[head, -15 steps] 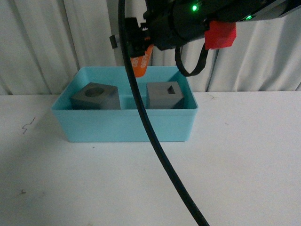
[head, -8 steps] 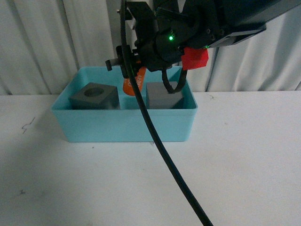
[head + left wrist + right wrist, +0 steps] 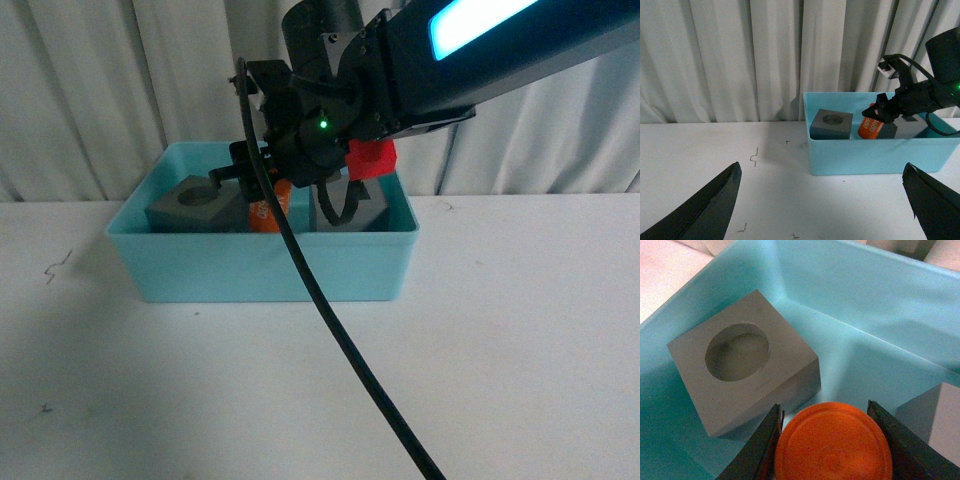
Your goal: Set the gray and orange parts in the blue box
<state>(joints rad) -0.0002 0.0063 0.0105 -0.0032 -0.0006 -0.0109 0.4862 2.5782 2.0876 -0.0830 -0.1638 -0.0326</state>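
Observation:
The turquoise box [image 3: 260,265] stands on the white table. Inside it, the gray cube with the round recess [image 3: 196,201] is at the left and the second gray cube [image 3: 366,213] at the right, half hidden by my right arm. My right gripper [image 3: 272,205] is shut on the orange cylinder [image 3: 268,212] and holds it low inside the box between the two cubes. In the right wrist view the cylinder [image 3: 832,445] sits between the jaws, beside the round-recess cube [image 3: 742,365]. My left gripper [image 3: 825,200] is open and empty over the table, left of the box [image 3: 875,155].
White curtains hang behind the table. A black cable [image 3: 330,330] from my right arm crosses in front of the box. Small dark marks [image 3: 55,268] lie on the table at the left.
My right gripper has come down with the orange cylinder, from above the box's back wall to low inside the box between the cubes.

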